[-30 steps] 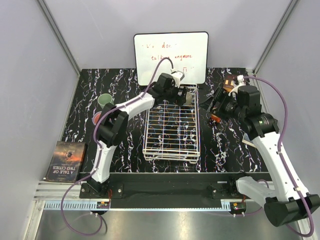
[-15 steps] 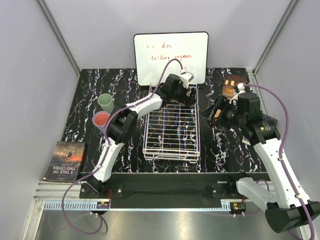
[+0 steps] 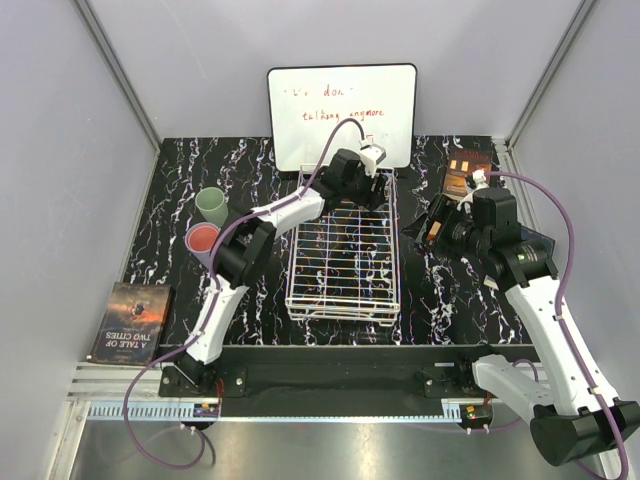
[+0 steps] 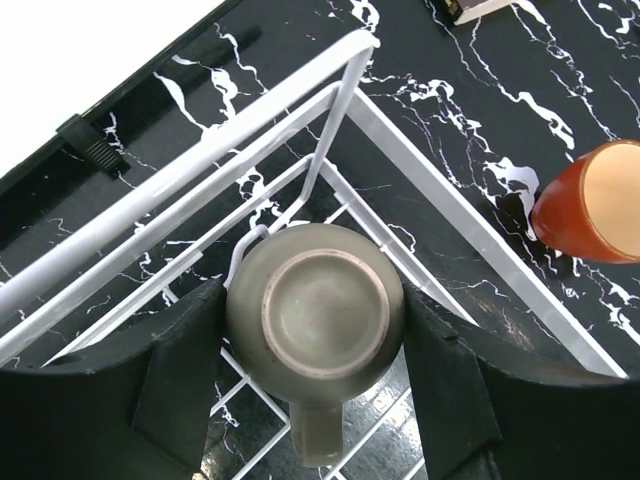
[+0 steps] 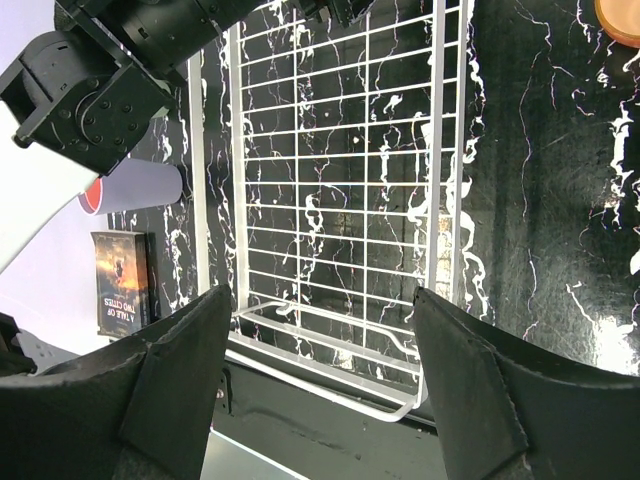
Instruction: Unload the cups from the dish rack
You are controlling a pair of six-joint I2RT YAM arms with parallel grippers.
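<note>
in the last second the left gripper (image 4: 313, 330) shifted slightly at the rack's (image 4: 250, 130) 1 o'clock corner and nearly settled, so a pick looks close. its fingers hug the grey cup (image 4: 322, 312) there; whether they pinch it, i cannot tell. the cup stands upside down, long axis vertical, handle toward 6 o'clock in the left wrist view. the right gripper (image 5: 320, 295) gapes wide, empty.

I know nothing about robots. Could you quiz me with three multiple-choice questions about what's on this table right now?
1. Where is the grey cup with a handle?
A) in a corner of the dish rack
B) stacked inside another cup
C) lifted high in the air

2. How many cups are outside the rack, to its left in the overhead view?
A) one
B) two
C) four

3. How does the grey cup sit?
A) upright
B) upside down
C) on its side

Answers:
1 A, two rack rails meet right beside it.
2 B, the pale green cup and the lavender cup.
3 B, its base ring faces up at the left wrist camera.
</note>
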